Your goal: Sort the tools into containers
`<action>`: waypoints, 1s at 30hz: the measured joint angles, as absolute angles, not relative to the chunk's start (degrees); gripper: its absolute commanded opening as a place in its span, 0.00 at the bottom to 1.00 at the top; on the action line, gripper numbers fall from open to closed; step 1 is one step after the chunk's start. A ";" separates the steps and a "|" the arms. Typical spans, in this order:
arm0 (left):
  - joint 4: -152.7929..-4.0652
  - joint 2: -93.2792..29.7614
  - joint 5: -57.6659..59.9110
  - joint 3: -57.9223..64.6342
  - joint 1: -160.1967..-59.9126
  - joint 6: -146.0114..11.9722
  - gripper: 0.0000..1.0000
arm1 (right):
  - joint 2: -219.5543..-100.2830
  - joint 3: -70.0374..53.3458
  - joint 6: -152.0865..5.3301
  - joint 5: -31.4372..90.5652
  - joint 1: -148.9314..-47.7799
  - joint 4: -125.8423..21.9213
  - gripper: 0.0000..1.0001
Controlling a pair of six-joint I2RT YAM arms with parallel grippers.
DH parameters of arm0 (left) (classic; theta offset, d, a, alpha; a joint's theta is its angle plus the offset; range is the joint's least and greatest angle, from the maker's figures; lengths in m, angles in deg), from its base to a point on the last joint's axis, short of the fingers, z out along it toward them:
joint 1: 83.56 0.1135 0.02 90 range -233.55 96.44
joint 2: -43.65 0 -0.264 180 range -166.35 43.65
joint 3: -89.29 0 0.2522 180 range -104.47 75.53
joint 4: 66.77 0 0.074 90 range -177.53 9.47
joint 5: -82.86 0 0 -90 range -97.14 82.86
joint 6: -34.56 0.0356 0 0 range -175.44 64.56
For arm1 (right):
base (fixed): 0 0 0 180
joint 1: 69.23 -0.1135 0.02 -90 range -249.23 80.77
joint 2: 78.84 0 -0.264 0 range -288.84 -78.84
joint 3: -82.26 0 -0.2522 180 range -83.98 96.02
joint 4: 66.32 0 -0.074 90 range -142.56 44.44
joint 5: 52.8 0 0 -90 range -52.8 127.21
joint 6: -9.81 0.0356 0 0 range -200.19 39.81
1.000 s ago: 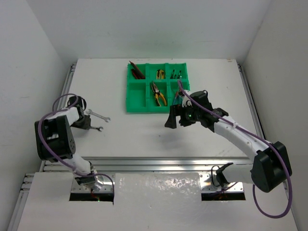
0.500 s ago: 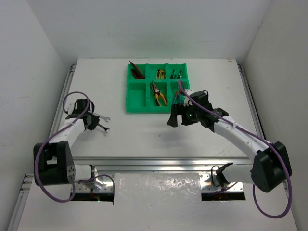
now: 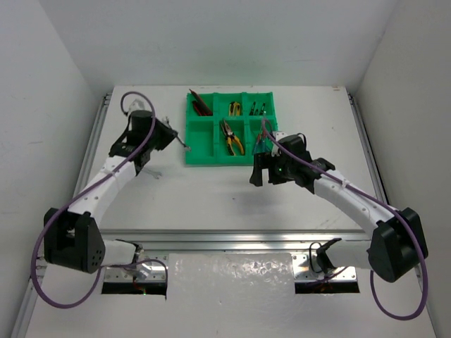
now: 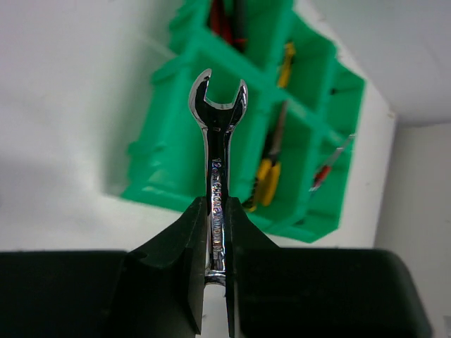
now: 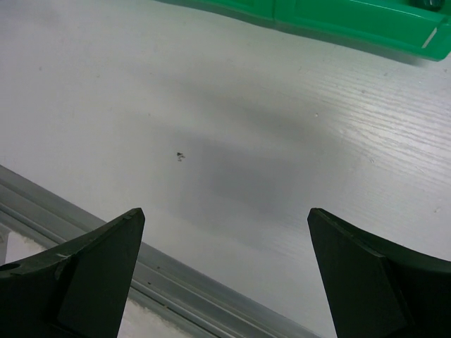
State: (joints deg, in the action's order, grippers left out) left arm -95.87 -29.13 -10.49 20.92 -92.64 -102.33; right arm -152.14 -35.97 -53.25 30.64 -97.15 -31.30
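My left gripper (image 3: 171,135) is shut on a silver wrench (image 3: 183,145) and holds it in the air just left of the green tray (image 3: 215,126). In the left wrist view the wrench (image 4: 217,151) stands out of the gripper (image 4: 217,205), its open end over the tray's near-left compartment (image 4: 158,169). Yellow-handled pliers (image 3: 232,138) lie in the near-middle compartment, more pliers (image 3: 235,108) in the far-middle, red and dark tools (image 3: 201,105) in the far-left, and screwdrivers (image 3: 258,109) in the far-right. My right gripper (image 3: 259,174) is open and empty above bare table near the tray's front right corner.
A metal rail (image 3: 225,236) runs along the table's near edge and also shows in the right wrist view (image 5: 176,303). The tray's front edge (image 5: 338,21) lies at the top of that view. White walls enclose the table on three sides.
My left gripper has lifted the wrench off the table at the left and carried it up and right to the tray's left side. The right arm has barely moved.
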 measured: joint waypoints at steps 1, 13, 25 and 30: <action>-94.27 -30.81 -10.32 18.60 -93.86 -101.94 0.00 | -152.00 -35.97 -53.25 31.10 -97.11 -31.06 0.99; -86.55 -55.20 -12.94 2.56 -100.75 -97.04 0.00 | -150.15 -35.97 -53.36 33.11 -96.36 -30.21 0.99; -88.48 -64.34 -16.44 -7.41 -100.72 -93.83 0.00 | -148.86 -36.52 -53.17 32.71 -96.36 -30.47 0.99; -90.73 -66.54 -17.38 -7.45 -100.72 -94.31 0.12 | -148.86 -36.54 -53.17 32.67 -96.36 -30.47 0.99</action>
State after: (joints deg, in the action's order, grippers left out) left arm -90.73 -66.54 -17.38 -7.45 -100.72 -94.31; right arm -148.86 -36.54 -53.17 32.67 -96.36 -30.47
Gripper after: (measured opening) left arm 0.089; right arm 0.985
